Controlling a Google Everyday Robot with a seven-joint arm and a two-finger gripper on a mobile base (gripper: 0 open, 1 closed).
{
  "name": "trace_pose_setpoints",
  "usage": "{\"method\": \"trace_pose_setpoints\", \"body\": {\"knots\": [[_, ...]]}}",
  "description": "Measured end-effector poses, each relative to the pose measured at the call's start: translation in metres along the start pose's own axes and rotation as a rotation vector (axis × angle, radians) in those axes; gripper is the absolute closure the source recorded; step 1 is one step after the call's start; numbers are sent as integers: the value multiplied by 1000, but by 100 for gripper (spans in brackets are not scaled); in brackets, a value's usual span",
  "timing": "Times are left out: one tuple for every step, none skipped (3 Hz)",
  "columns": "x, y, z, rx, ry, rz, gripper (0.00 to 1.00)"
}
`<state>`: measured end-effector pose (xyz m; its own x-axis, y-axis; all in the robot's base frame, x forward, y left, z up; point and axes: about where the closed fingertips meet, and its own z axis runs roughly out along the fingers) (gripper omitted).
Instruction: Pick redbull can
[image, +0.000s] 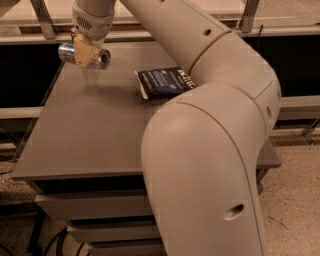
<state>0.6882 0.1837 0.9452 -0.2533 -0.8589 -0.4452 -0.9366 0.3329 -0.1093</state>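
Redbull can (65, 51) lies sideways in the gripper (86, 56) at about 10 o'clock in the view, over the far-left corner of the worktop (90, 130). It appears to hang clear of the surface, with a faint shadow beneath it. The gripper is closed around the can's middle, both silver ends poking out to either side. To do the lift well, hold the squeeze firm and rise straight up, since a slim can gripped crosswise could twist or slip. The arm (210, 150) sweeps from a bulky elbow at 5 o'clock up to 12 o'clock, the wrist pointing down at a tilt. A blue packet (162, 81) lies flat near the worktop's centre, well apart from the can.
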Motion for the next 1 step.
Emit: {"method": "trace_pose_setpoints", "body": {"knots": [[-1, -3, -4, 0, -5, -5, 100]]}}
